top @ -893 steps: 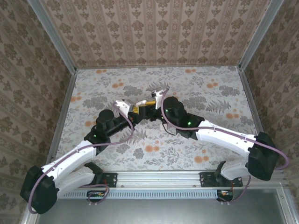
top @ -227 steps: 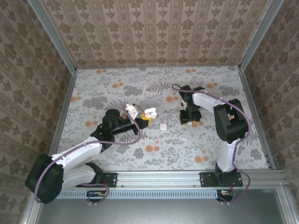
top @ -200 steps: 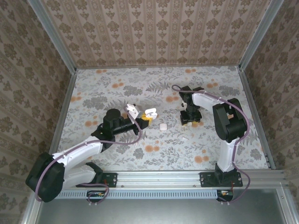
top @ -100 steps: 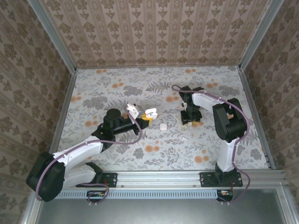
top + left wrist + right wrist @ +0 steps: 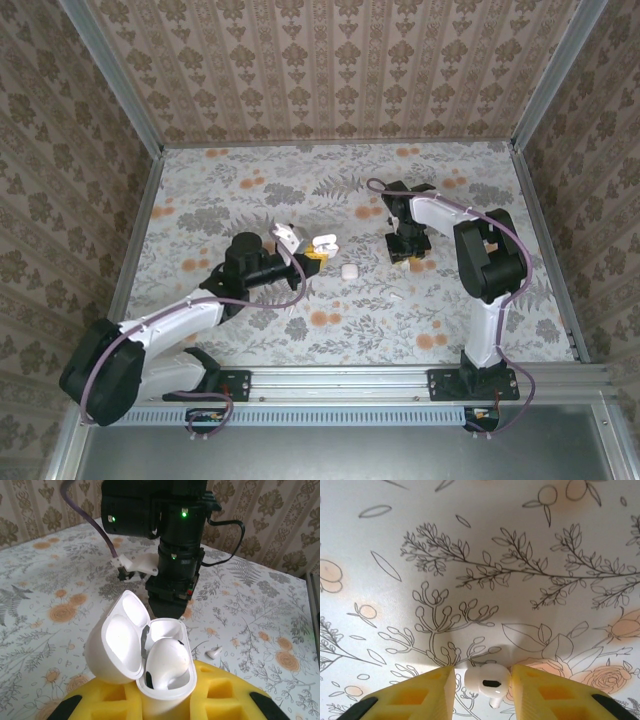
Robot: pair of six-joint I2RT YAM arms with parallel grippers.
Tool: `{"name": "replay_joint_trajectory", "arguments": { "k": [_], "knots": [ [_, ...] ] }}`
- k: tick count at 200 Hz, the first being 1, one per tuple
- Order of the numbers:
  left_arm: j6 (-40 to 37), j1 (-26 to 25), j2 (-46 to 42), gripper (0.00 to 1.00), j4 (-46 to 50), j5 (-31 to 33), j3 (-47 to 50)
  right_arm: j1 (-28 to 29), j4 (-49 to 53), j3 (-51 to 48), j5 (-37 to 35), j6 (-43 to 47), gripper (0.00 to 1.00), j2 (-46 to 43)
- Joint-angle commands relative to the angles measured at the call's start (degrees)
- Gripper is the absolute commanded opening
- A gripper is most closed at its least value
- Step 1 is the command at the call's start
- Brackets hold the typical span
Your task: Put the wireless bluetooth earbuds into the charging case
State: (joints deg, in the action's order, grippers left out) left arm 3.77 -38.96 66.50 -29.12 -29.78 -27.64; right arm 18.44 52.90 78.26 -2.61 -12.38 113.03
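Right wrist view: with earbud [image 5: 487, 682] on table [image 5: 530, 540] between narrow, not yet pinching right jaws, squeeze evenly, lift straight, carry to open case [image 5: 165, 700] clamped in left jaws, aiming for free socket.

From above we see the whole counter [image 5: 250, 190]; wrist views sit close, the left one facing the right arm [image 5: 177, 530].

The left claw [image 5: 165, 702] grips an open charging case [image 5: 120, 645] with one earbud [image 5: 169, 661] seated inside.
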Motion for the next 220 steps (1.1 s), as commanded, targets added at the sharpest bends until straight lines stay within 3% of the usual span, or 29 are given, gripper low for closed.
{"name": "replay_joint_trajectory", "arguments": {
  "k": [1, 52, 220],
  "knots": [
    [-0.68, -0.03, 0.80, 0.00, -1.81, -2.13, -2.41, 0.42, 1.74, 1.54, -0.43, -0.97, 0.35, 1.91],
    [-0.98, 0.00, 0.19, 0.00, -1.77, -1.71, -1.82, 0.60, 2.65, 1.37, -1.32, -0.31, 0.39, 2.29],
    [-1.05, -0.03, -1.71, 0.00, -0.37, -0.80, -1.14, 1.70, 4.41, -0.63, -5.96, 0.76, 0.38, 1.48]
  ]
}}
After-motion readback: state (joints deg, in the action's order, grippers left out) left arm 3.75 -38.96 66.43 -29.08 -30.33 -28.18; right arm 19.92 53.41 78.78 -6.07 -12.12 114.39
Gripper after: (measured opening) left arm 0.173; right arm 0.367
